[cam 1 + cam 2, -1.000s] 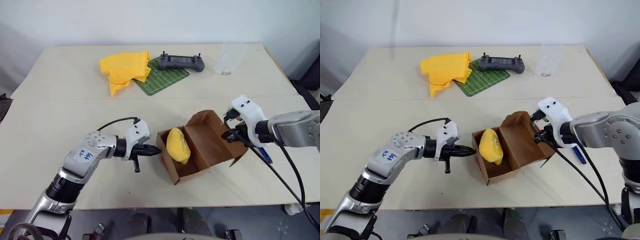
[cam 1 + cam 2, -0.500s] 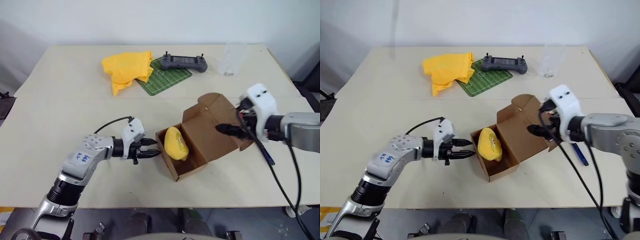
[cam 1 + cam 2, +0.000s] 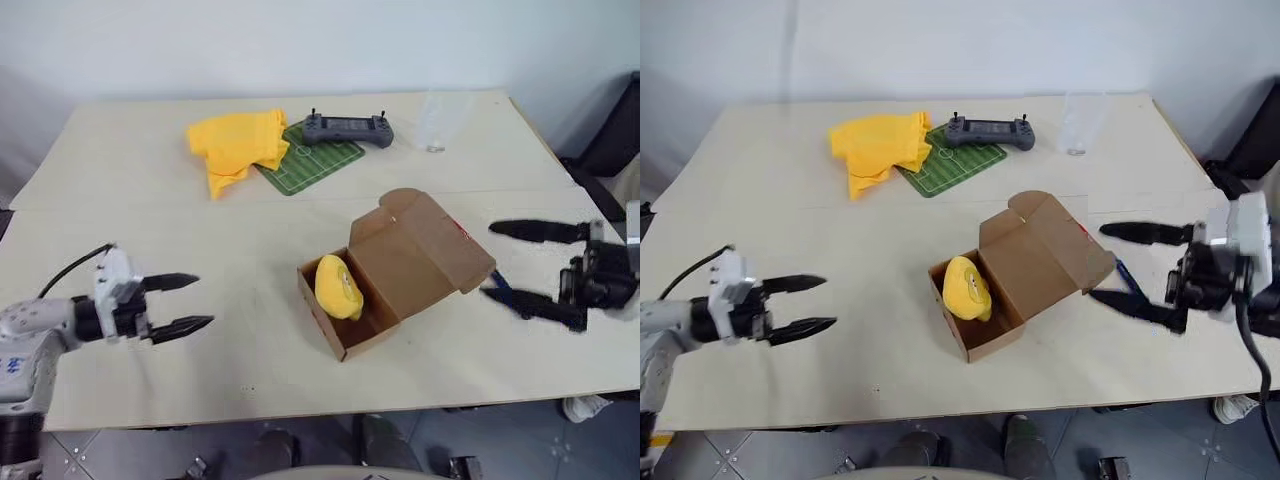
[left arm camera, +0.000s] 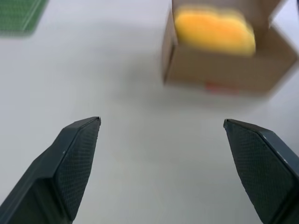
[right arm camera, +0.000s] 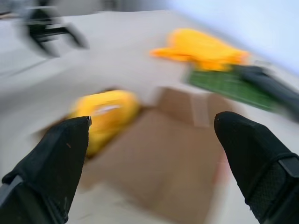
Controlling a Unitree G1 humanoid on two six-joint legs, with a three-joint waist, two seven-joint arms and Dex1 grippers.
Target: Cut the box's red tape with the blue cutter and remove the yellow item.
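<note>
The brown box (image 3: 420, 255) lies open near the table's middle, its lid tipped back to the right. The yellow item (image 3: 337, 287) rests inside the box at its left end. A scrap of red tape (image 4: 218, 87) shows on the box's outer side. The blue cutter (image 3: 1126, 276) lies on the table just right of the box, partly behind my right gripper's lower finger. My left gripper (image 3: 203, 301) hangs open well to the left of the box, pointing at it. Right of the box, my right gripper (image 3: 488, 260) is open and empty, its fingertips close to the lid's edge.
At the back of the table lie a yellow cloth (image 3: 235, 145), a green mat (image 3: 310, 160), a grey controller (image 3: 345, 127) and a clear cup (image 3: 433, 122). The table's right edge runs close behind my right gripper.
Both grippers have gone from shut at the box to wide open. The left one has swung far to the left; the right one has pulled back to the right and turned.
</note>
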